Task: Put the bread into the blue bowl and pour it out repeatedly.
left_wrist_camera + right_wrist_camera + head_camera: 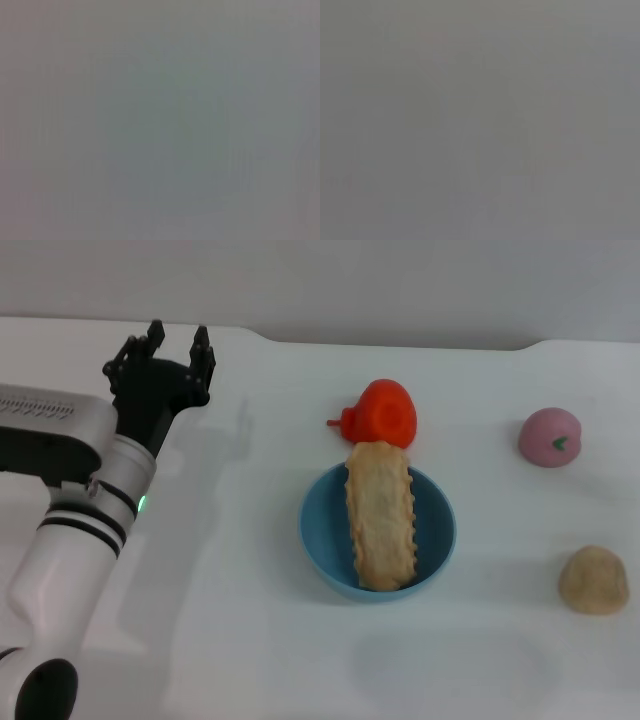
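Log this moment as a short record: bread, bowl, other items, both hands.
bread: lying in the bowl, flat tan side up, its far end over the rim
bowl: blue, upright on the table
red toy: just behind the bowl
pink toy: far right of the table
beige lump: right of the bowl, apart from it
left hand: open, empty, far left of the table, away from the bowl
right hand: not in view
wrist views: show nothing

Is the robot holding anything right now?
No. The left end effector is open and empty, far from the bread lying in the blue bowl.
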